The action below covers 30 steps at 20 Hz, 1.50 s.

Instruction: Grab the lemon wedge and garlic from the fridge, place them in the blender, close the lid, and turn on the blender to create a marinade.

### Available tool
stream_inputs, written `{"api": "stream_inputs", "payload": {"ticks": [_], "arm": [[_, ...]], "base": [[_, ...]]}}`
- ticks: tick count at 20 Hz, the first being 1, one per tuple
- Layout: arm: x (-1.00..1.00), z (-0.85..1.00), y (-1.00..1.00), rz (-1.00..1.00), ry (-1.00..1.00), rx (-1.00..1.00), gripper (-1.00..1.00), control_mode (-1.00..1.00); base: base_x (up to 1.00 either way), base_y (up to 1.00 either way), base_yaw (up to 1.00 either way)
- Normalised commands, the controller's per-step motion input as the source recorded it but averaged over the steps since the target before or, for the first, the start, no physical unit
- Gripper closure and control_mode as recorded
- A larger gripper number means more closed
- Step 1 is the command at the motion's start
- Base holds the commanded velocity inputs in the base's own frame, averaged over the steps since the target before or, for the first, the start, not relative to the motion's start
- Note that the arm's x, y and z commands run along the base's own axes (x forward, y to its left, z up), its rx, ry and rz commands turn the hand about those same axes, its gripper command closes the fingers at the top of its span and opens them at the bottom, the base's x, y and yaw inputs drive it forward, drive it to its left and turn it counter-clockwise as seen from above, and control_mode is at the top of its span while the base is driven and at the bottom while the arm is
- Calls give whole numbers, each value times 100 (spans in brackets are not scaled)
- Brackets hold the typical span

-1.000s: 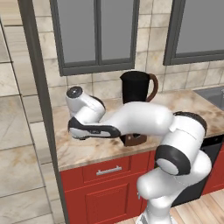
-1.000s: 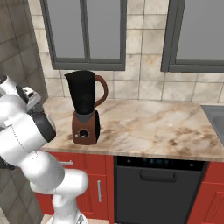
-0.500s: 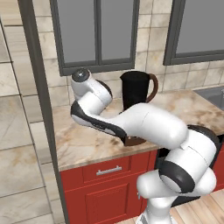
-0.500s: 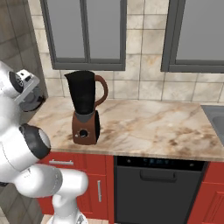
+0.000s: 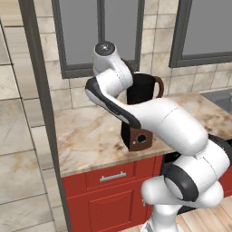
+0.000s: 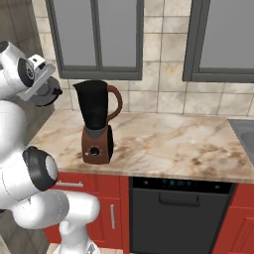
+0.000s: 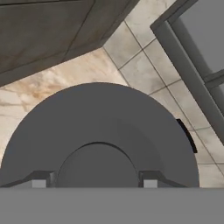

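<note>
Lid [image 7: 98, 144] is in the gripper [image 7: 94, 179]: hand view has the dark grey disc right under the camera, both finger tips [image 7: 41, 179] set either side of its central knob [image 7: 97, 166], small black side tab [image 7: 187, 135] sticking out at the disc's right edge. Jaws stand fairly wide but clamped on the knob, not free. In the right base view the lid [image 6: 45, 93] hangs at the hand, up in the air left of the blender [image 6: 97, 121] and about level with the jar's rim, not over it yet.

Blender sits on the marble counter [image 6: 163, 144], near its left end, brown handle to the right, dial on the front of the base. Jar mouth is uncovered. In the left base view the arm crosses in front of the blender [image 5: 138, 113], so most of the jar is blocked there.

Progress, as I read it: lid pickup done, and that points to lemon wedge and garlic already being in the jar, but I can't see inside the black jar, so unconfirmed. Left: carry lid right, centre it over the jar, seat it, let go, then turn the dial [image 6: 93, 151].

Surroundings: tiled wall, grey-framed windows [image 6: 94, 34] behind, red cabinets [image 5: 104, 190] below, black dishwasher front [image 6: 173, 213] to the right.
</note>
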Motion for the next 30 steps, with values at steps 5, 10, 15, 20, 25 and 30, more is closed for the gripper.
{"api": "stream_inputs", "payload": {"ticks": [5,10,15,20,25,30], "arm": [[27,99,-78,2,0,0,100,-100],[49,87,-59,1,3,2,100,-100],[55,31,-81,0,24,8,100,-100],[16,-1,-29,0,16,2,100,-100],[2,-33,-2,0,26,0,100,-100],[16,-22,-12,0,8,-3,100,-100]], "base": [[0,0,0],[0,0,0],[0,0,0],[0,0,0],[0,0,0],[0,0,0]]}}
